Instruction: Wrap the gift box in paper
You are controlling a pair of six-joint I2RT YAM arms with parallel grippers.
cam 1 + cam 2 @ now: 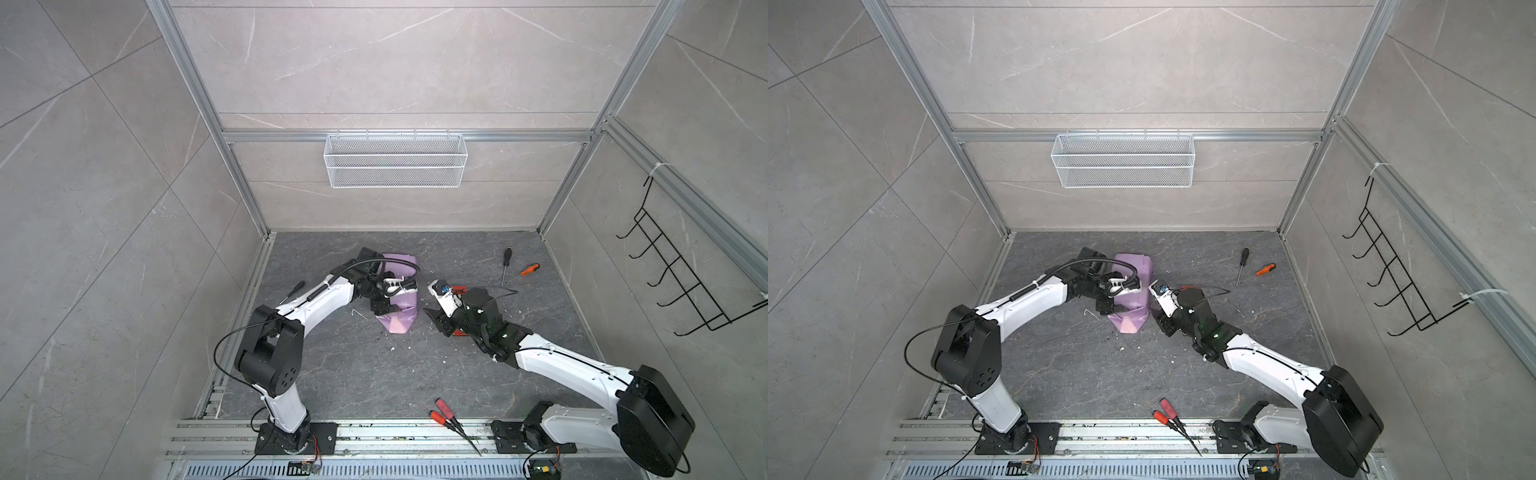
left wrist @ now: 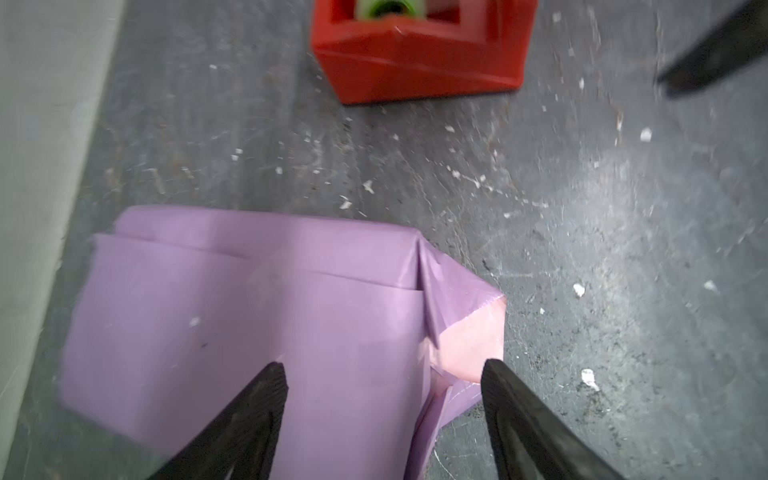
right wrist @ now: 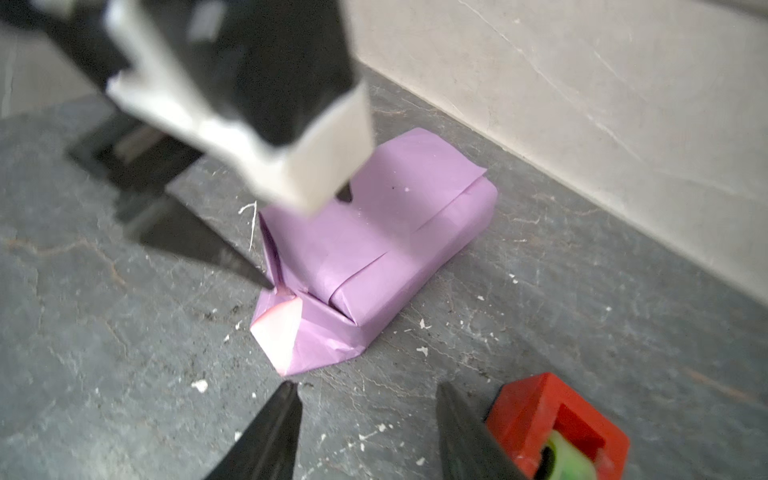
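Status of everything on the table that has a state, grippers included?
paper, folded around the gift box; one end flap lying open, pink side showing
gift box, hidden under the paper
left gripper, open, over the paper's loose end
right gripper, open, empty
tape dispenser, upright, green roll in it

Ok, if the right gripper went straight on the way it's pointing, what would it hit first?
Likely the paper, at its folded end where pink shows. The right gripper is open; depth is unclear, so it might touch the bare table first.
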